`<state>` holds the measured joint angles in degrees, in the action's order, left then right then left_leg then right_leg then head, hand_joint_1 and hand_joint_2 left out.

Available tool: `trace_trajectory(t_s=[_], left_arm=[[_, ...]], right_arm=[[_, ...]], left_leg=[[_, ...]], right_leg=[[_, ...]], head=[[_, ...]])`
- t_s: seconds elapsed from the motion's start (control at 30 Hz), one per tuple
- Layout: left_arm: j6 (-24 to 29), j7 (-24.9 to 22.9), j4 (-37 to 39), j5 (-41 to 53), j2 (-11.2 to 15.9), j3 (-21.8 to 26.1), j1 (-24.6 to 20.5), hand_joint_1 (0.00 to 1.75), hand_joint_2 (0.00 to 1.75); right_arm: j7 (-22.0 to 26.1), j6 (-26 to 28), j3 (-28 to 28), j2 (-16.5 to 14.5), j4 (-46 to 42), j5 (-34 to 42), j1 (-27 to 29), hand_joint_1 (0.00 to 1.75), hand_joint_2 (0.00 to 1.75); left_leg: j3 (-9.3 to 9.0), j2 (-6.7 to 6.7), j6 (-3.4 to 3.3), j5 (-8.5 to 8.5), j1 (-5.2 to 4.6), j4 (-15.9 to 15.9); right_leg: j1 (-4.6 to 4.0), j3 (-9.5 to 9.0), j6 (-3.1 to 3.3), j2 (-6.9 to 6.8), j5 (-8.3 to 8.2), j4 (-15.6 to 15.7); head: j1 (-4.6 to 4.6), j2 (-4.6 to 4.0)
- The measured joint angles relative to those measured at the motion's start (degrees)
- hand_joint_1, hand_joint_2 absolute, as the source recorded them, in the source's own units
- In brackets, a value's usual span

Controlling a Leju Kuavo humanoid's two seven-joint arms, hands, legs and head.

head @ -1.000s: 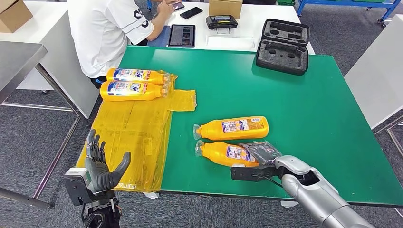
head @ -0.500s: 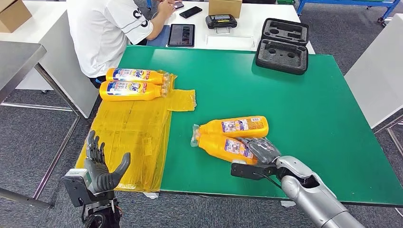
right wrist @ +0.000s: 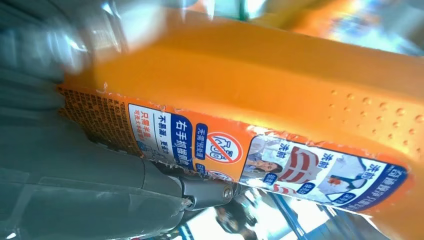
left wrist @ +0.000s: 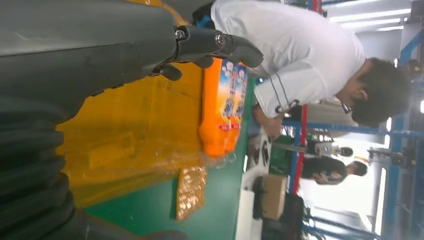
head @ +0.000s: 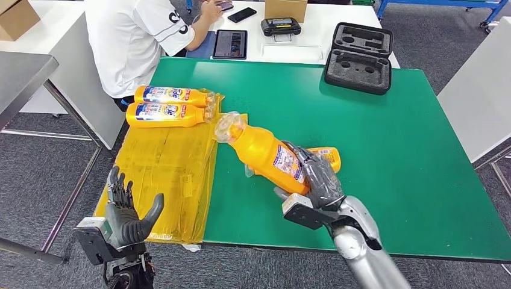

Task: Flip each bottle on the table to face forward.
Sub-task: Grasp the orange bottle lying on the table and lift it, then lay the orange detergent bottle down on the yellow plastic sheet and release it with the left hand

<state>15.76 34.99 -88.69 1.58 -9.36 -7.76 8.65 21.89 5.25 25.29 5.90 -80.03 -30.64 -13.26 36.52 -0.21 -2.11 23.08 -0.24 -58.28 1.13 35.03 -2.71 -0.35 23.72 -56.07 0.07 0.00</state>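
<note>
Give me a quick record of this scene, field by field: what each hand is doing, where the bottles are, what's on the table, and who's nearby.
right hand: grips the lifted bottle by its lower body, raised and tilted, cap end toward the yellow sheet
left hand: holds nothing, fingers spread, off the table's near left corner
bottle on the table: lies on the green table, mostly hidden behind the right hand
two bottles: lie side by side at the yellow sheet's far end
black foam case: far side of table
person: white shirt, at the far left

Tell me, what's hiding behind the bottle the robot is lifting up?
Behind the lifted bottle, held by the right hand, another orange bottle lies on the green table. Just its end peeks out; the rest is covered.
</note>
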Motion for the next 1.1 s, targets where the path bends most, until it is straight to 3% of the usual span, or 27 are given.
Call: trace_trajectory(t_s=[0.1,0.3,0.37,0.7,1.1], left_arm=[[-7.0,-0.6,-0.7,-5.0,-0.1,0.5,0.3,0.00,1.75],[-33.9,-5.7,0.8,-17.9,0.1,0.1,-0.8,0.00,1.75],[-38.5,-6.7,2.2,-17.7,0.2,-0.8,-1.8,0.00,1.75],[-46.4,-6.8,9.6,-11.4,0.3,-7.3,-9.1,0.00,1.75],[-42.1,-6.4,15.2,-3.3,0.8,-10.1,-12.9,0.00,1.75]], right_arm=[[3.5,1.5,-2.6,-2.3,-2.0,2.1,2.6,1.75,1.75],[10.6,-0.2,-6.1,-6.3,0.2,7.7,4.6,1.75,1.75],[12.5,-1.2,-6.2,-8.1,2.9,8.9,4.1,1.75,1.75],[17.8,-7.1,-4.0,-15.9,19.8,14.9,-0.8,1.75,1.75],[17.7,-9.0,-2.0,-18.9,28.5,14.6,-2.8,1.75,1.75]], left_leg=[[0.01,-0.06,0.00,0.00,0.00,0.0],[0.06,0.01,0.04,0.04,-0.04,0.0],[0.05,0.01,0.04,0.02,-0.03,0.0],[0.06,0.01,0.09,-0.07,0.03,0.0],[0.08,0.01,0.09,-0.05,0.02,0.0]], right_leg=[[0.00,-0.01,0.03,-0.08,0.05,0.0],[0.04,0.08,0.06,0.01,0.03,0.0],[0.03,0.08,0.07,0.01,0.02,0.0],[-0.02,0.07,0.07,0.01,0.00,0.0],[-0.01,0.09,0.08,0.00,0.00,0.0]], head=[[0.01,0.00],[0.03,0.00],[0.03,0.00],[0.02,0.00],[0.03,0.00]])
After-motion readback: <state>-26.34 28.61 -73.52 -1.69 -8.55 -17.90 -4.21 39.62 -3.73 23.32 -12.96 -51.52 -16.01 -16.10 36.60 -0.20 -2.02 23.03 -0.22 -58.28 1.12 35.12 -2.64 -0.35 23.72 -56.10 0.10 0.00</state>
